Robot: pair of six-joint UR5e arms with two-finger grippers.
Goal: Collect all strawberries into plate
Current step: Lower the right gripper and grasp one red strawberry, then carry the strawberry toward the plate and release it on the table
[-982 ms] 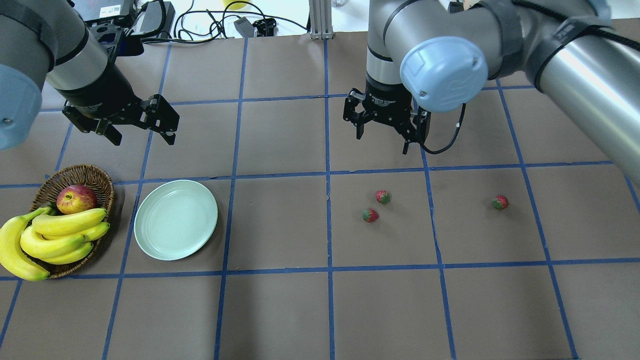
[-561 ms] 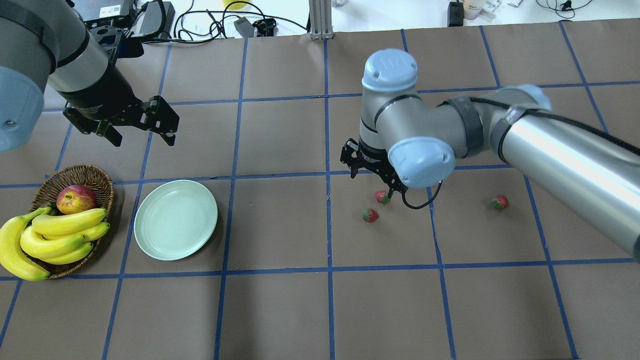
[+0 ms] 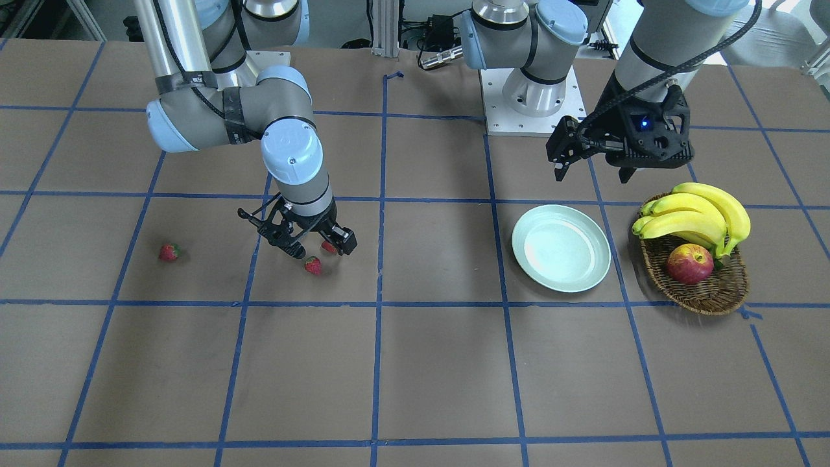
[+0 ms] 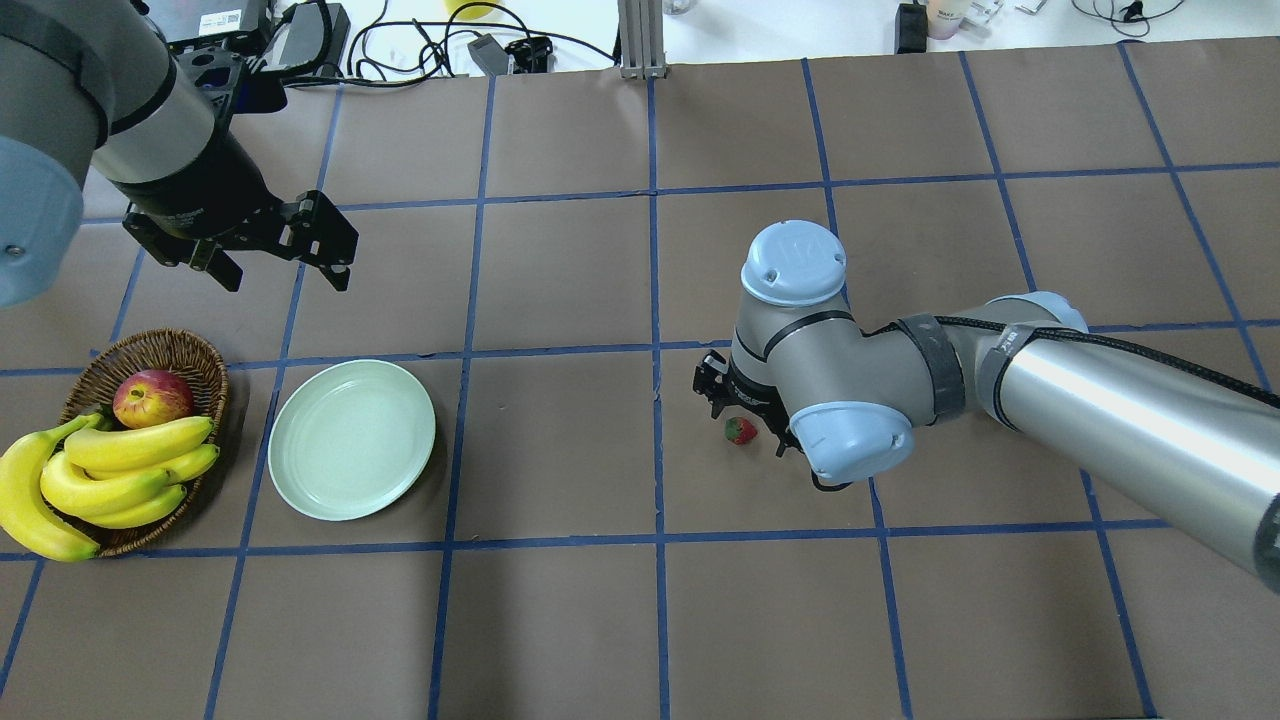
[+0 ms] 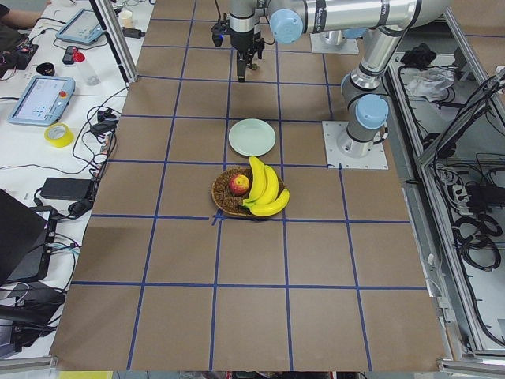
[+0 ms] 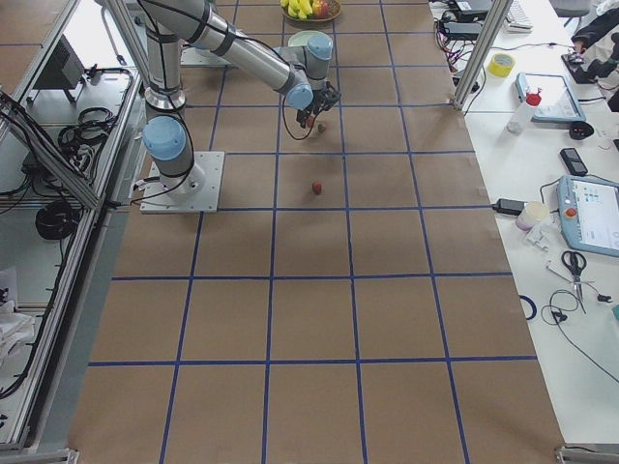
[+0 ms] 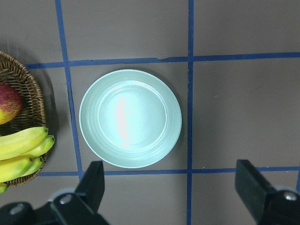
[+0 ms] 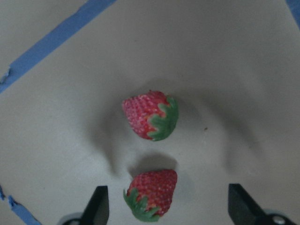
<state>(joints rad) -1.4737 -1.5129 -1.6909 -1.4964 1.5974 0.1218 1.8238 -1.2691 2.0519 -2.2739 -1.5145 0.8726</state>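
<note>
Two strawberries [image 8: 151,116] [image 8: 151,193] lie close together on the brown table under my right gripper [image 8: 168,206]. It is open and low over them, and the nearer berry sits between its fingertips [image 8: 96,204]. From the front, my right gripper [image 3: 316,246] straddles that pair of strawberries [image 3: 313,264], and a third strawberry [image 3: 169,251] lies apart. From overhead, one strawberry [image 4: 740,430] shows beside the right gripper [image 4: 748,415]; the arm hides the others. The mint plate [image 4: 351,439] has nothing on it. My left gripper [image 4: 283,272] hovers open behind it.
A wicker basket [image 4: 190,350] with bananas [image 4: 120,470] and an apple [image 4: 152,397] stands just left of the plate. Blue tape lines cross the brown table. Cables and devices lie along the far edge [image 4: 420,50].
My right arm has swung toward the near side and dropped, bringing its open gripper down around the pair of strawberries. The left arm has not moved.
</note>
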